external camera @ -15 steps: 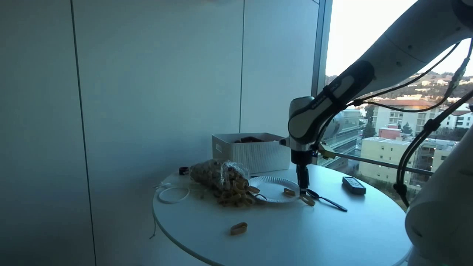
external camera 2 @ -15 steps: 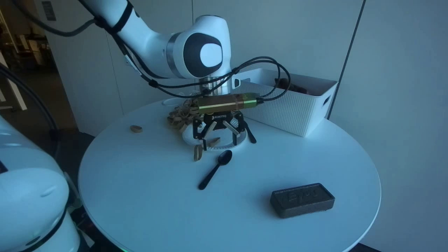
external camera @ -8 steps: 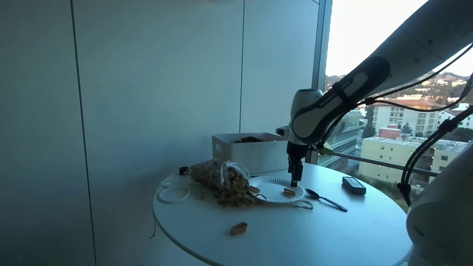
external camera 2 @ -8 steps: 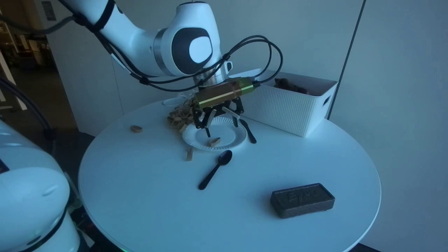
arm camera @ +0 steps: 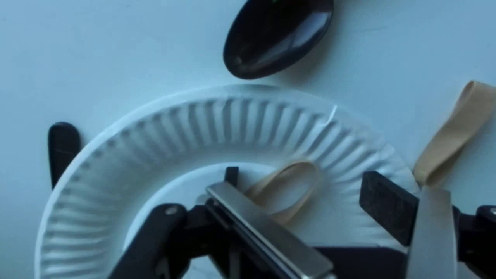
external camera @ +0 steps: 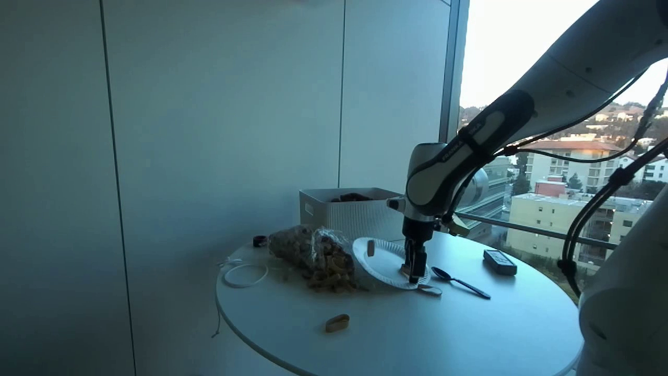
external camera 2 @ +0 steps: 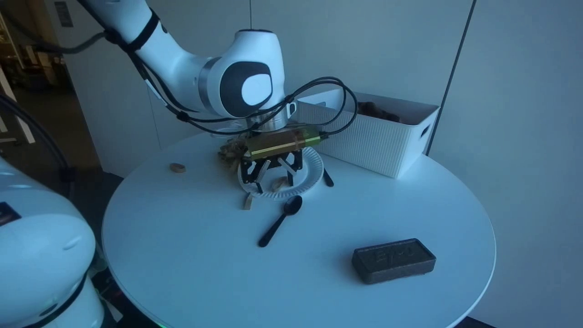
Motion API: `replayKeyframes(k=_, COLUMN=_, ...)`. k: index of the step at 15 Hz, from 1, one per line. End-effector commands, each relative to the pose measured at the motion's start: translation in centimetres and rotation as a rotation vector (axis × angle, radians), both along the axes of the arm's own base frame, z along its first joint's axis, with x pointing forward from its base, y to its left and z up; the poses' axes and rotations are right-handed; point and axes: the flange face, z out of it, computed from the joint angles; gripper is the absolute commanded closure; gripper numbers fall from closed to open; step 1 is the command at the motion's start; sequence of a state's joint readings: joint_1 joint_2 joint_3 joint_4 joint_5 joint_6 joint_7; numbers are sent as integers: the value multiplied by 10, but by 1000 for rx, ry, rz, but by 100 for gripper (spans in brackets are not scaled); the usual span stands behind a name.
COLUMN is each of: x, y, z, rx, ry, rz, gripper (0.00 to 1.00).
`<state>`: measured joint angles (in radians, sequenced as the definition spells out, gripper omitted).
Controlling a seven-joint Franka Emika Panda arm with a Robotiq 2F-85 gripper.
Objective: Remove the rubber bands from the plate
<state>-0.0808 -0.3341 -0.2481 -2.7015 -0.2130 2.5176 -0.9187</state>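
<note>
The white paper plate (external camera: 383, 259) is tilted, its far side raised off the table; it also shows in an exterior view (external camera 2: 313, 167) and the wrist view (arm camera: 128, 155). One tan rubber band (arm camera: 287, 216) lies on it between my open fingers, partly hidden by a finger; it also shows in an exterior view (external camera 2: 278, 183). Another band (external camera: 371, 248) stands at the raised rim. A third band (arm camera: 457, 130) lies on the table against the plate's near edge. My gripper (arm camera: 310, 193) is open and low over the plate, one fingertip apparently at its near rim (external camera: 414, 279).
A black spoon (external camera 2: 282, 219) lies beside the plate, a dark handle (external camera 2: 328, 177) behind. A bag of bands (external camera: 313, 250) spills left of the plate. A loose band (external camera: 337, 323) lies nearer. A white bin (external camera 2: 369, 141) stands behind. A dark box (external camera 2: 394, 260) sits on the table.
My gripper rose away from the band beside the plate, moved over the plate and came down again. That band now lies apart from the fingertips. The plate's far side has tipped up.
</note>
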Motion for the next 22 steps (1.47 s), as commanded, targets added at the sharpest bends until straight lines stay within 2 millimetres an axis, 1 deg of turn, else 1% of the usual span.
replayKeyframes(k=1, x=4, y=-1, z=-1, rx=17, ry=-14, rz=33, gripper=49)
replayKeyframes(k=2, x=4, y=-1, z=0, rx=15, ry=-17, rz=38, gripper=58)
replayKeyframes(k=5, x=6, y=-3, z=4, rx=12, ry=-27, rz=47, gripper=80)
replayKeyframes(k=8, x=7, y=-4, z=7, rx=11, ry=-34, rz=53, gripper=86)
replayKeyframes(k=9, x=8, y=-5, z=7, rx=12, ry=-34, rz=52, gripper=90)
replayKeyframes(k=10, x=8, y=-6, z=8, rx=14, ry=-34, rz=51, gripper=84)
replayKeyframes(k=13, x=9, y=-9, z=9, rx=25, ry=-38, rz=39, gripper=83)
replayKeyframes(k=16, x=4, y=-10, z=23, rx=24, ry=-80, rz=40, gripper=83)
replayKeyframes(k=22, x=-14, y=-2, z=51, rx=18, ry=-199, rz=109, gripper=84)
